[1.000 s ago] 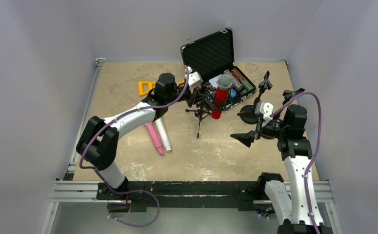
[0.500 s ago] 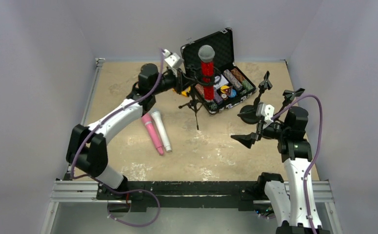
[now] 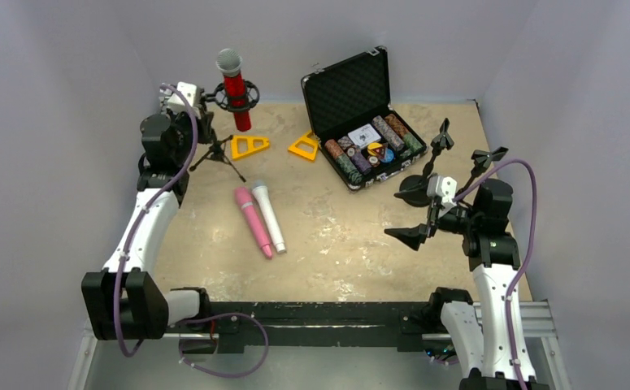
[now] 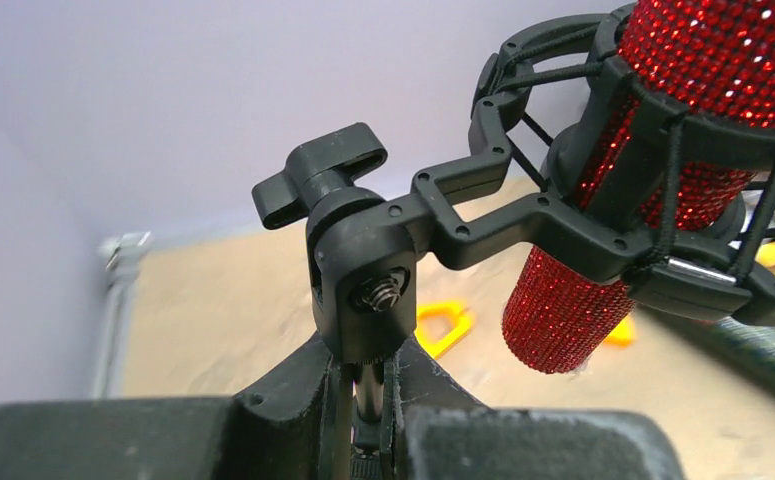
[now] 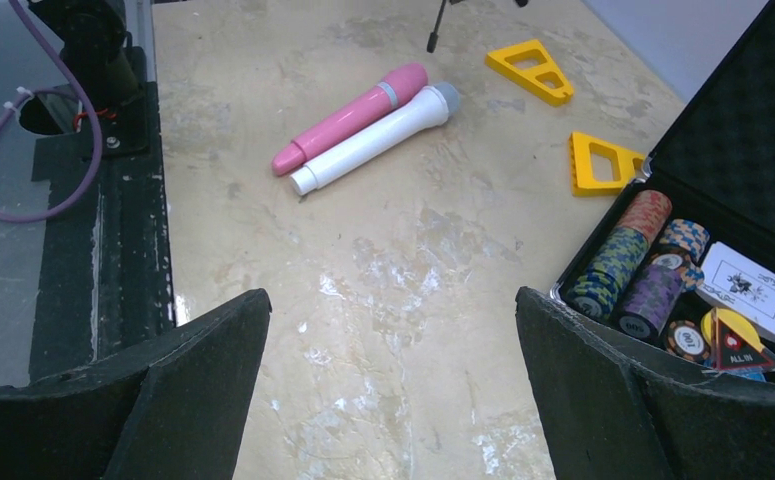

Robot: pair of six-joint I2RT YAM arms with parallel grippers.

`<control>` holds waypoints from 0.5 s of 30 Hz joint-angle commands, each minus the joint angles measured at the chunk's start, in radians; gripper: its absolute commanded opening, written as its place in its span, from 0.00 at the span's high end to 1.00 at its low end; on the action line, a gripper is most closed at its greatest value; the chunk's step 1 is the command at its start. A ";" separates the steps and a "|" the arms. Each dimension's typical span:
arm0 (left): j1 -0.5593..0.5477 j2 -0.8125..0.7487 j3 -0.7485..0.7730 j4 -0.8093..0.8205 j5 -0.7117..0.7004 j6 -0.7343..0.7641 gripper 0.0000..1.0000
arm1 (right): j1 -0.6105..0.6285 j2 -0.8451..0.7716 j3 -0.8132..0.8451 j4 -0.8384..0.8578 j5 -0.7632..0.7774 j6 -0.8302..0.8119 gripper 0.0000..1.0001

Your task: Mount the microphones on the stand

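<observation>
The glittery red microphone (image 3: 234, 91) with a silver mesh head stands upright in the black shock mount (image 3: 238, 97) of a small tripod stand (image 3: 216, 152) at the back left. My left gripper (image 3: 201, 122) is shut on the stand's post (image 4: 368, 395) just under the mount's swivel joint, and the red microphone (image 4: 603, 240) shows up close in the left wrist view. The pink microphone (image 3: 252, 221) and the white microphone (image 3: 269, 216) lie side by side on the table; they also show in the right wrist view, pink (image 5: 353, 115) and white (image 5: 373, 140). My right gripper (image 3: 415, 223) is open and empty at the right.
An open black case (image 3: 345, 91) with poker chips and cards sits at the back centre. Two yellow triangles (image 3: 249, 146) (image 3: 305, 146) lie near the tripod. A black round-based stand (image 3: 415, 191) with clips stands by my right gripper. Walls close the left, back and right.
My left arm has swung the stand with the red microphone from in front of the case to the back left corner. The right arm has barely moved.
</observation>
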 commanded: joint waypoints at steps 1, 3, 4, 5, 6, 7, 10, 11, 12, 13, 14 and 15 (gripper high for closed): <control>0.084 0.005 -0.050 0.071 -0.137 0.095 1.00 | -0.005 -0.008 0.002 -0.020 -0.051 -0.024 0.04; 0.110 0.017 -0.066 0.091 -0.160 0.096 1.00 | -0.004 -0.006 0.002 -0.022 -0.055 -0.024 0.04; 0.121 0.025 -0.073 0.103 -0.169 0.095 1.00 | -0.003 -0.003 0.001 -0.023 -0.056 -0.024 0.04; 0.131 0.032 -0.076 0.113 -0.175 0.093 1.00 | -0.005 -0.002 0.001 -0.023 -0.057 -0.025 0.04; 0.137 0.042 -0.081 0.120 -0.174 0.090 1.00 | -0.005 -0.002 0.001 -0.023 -0.059 -0.026 0.04; 0.142 0.049 -0.082 0.124 -0.175 0.092 1.00 | -0.004 -0.001 0.000 -0.023 -0.060 -0.026 0.04; 0.148 0.069 -0.099 0.146 -0.166 0.094 1.00 | -0.005 0.003 0.000 -0.025 -0.059 -0.027 0.04; 0.147 0.075 -0.106 0.152 -0.166 0.094 1.00 | -0.005 0.003 -0.001 -0.024 -0.059 -0.027 0.04; 0.148 0.081 -0.113 0.153 -0.169 0.094 1.00 | -0.005 0.003 -0.001 -0.025 -0.058 -0.027 0.04; 0.148 0.086 -0.119 0.153 -0.176 0.093 1.00 | -0.005 0.003 -0.001 -0.025 -0.058 -0.028 0.04; 0.148 0.090 -0.128 0.151 -0.186 0.091 1.00 | -0.005 0.003 -0.002 -0.026 -0.059 -0.029 0.04; 0.147 0.089 -0.133 0.144 -0.199 0.085 1.00 | -0.006 0.003 -0.002 -0.026 -0.059 -0.029 0.04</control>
